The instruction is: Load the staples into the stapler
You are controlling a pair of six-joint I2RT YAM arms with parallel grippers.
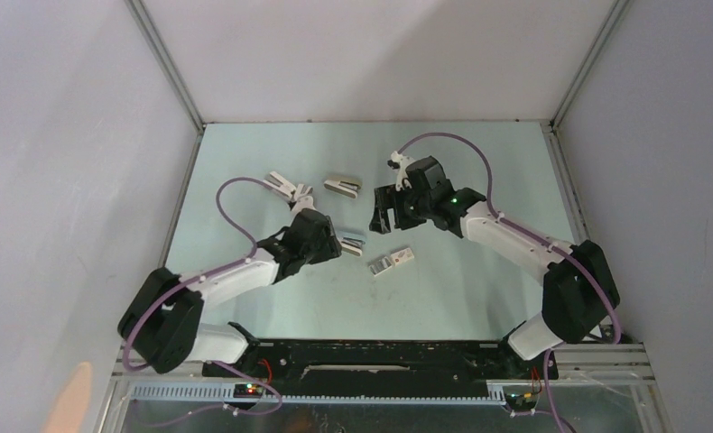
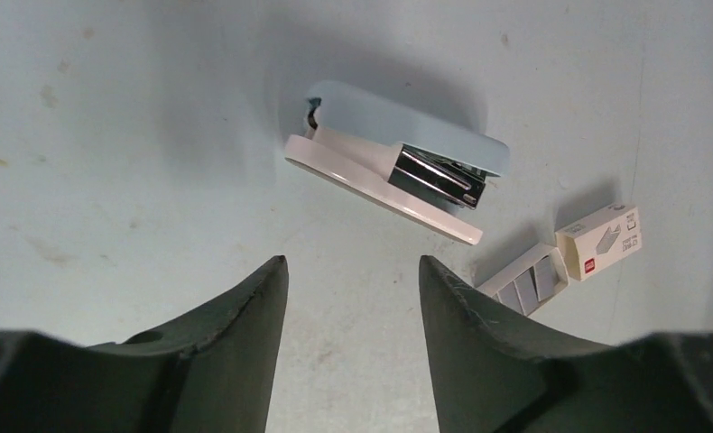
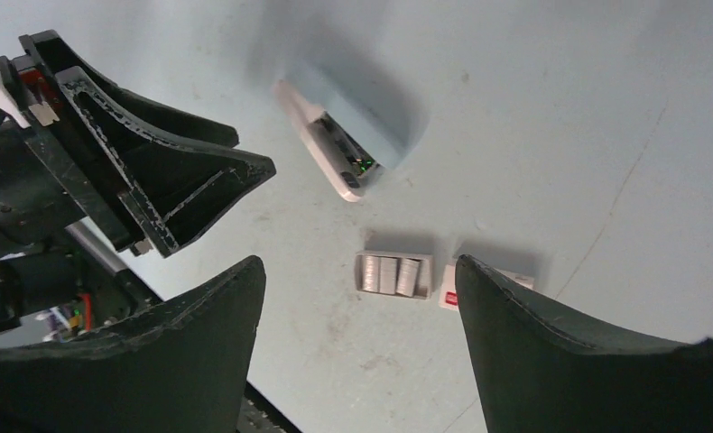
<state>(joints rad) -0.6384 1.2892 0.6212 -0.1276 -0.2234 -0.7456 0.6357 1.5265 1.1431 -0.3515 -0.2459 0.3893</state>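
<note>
The stapler (image 2: 398, 162) is pale blue over a white base with a silvery metal part showing, and it lies flat on the table. My left gripper (image 2: 351, 271) is open and empty just short of it; from above, the left gripper (image 1: 333, 244) sits close beside the stapler (image 1: 354, 243). The staples (image 2: 524, 284) are an open tray of grey strips, with the white sleeve (image 2: 603, 242) next to it. My right gripper (image 3: 360, 266) hovers open and empty above the staples (image 3: 393, 273), with the stapler (image 3: 330, 149) farther off. Its right finger hides part of the sleeve (image 3: 449, 296).
Two other staplers lie farther back: a beige one (image 1: 342, 185) and a white one (image 1: 285, 188). The two grippers are close together over the table's middle, the right gripper (image 1: 382, 221) just beyond the staples (image 1: 391, 262). Grey walls enclose the table (image 1: 479, 298).
</note>
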